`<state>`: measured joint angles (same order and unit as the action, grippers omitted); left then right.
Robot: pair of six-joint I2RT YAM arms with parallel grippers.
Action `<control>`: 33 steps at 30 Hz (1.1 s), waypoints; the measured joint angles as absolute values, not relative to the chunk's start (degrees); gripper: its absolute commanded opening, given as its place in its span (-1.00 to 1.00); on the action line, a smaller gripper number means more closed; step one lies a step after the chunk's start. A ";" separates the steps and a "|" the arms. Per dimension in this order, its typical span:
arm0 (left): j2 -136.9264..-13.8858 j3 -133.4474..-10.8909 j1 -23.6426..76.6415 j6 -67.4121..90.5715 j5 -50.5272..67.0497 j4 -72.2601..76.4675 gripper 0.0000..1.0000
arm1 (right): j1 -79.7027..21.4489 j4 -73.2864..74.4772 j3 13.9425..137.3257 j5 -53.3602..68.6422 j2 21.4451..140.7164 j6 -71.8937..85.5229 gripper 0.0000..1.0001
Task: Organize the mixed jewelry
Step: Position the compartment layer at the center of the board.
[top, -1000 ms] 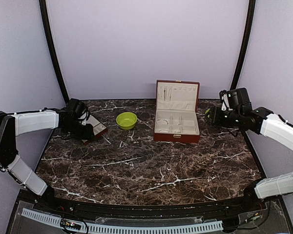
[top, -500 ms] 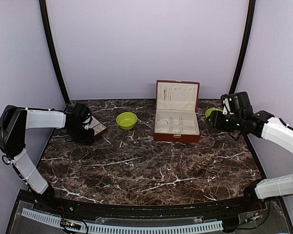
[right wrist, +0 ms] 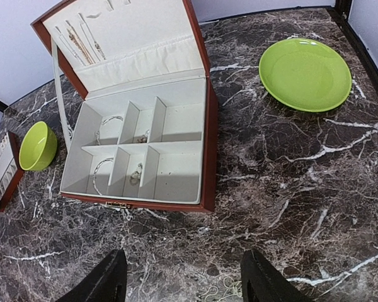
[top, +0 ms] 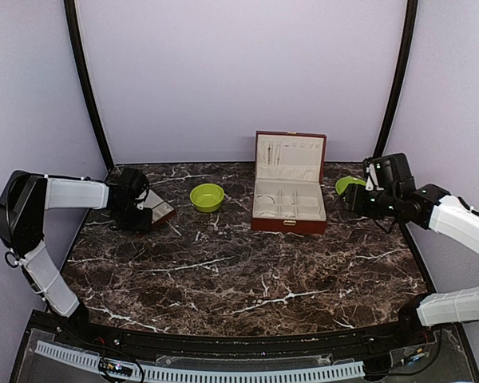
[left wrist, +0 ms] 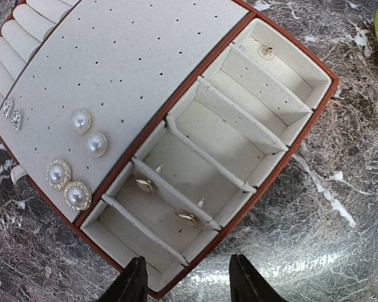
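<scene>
The mixed jewelry is spread over two holders. Several pearl and round stud earrings (left wrist: 82, 121) sit on the pad of the small cream-lined tray (left wrist: 290, 119), with small gold pieces (left wrist: 145, 184) in its compartments. Thin hoops (right wrist: 101, 167) lie in the open red-brown box (right wrist: 208, 151), with chains on its lid. A fine pale chain (right wrist: 223, 290) lies on the marble. My left gripper (left wrist: 188, 286) is open over the tray's near edge. My right gripper (right wrist: 183, 286) is open and empty, well above the table, to the right of the box.
A lime-green bowl (top: 207, 197) stands between the tray (top: 161, 211) and the box (top: 290, 199). A lime-green plate (top: 349, 184) lies at the back right, just behind my right gripper (top: 350, 199). My left gripper (top: 136, 214) is at the table's left edge.
My left arm has drawn in over the tray. My right gripper has shifted a little down, uncovering more of the green plate.
</scene>
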<state>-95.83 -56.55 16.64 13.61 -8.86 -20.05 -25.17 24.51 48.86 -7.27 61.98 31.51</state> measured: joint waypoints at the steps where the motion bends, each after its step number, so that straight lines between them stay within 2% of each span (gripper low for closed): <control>1: -96.20 -56.66 16.60 13.61 -9.10 -20.03 -0.05 | -25.17 24.51 48.73 -7.27 61.98 31.59 0.25; 20: -98.10 -56.84 17.19 13.39 -5.15 -19.75 -0.05 | -25.17 24.56 46.89 -7.57 60.36 31.92 0.26; 33: -95.44 -53.41 21.85 15.55 1.96 -16.51 -0.05 | -25.17 24.56 46.89 -7.79 60.31 32.05 0.28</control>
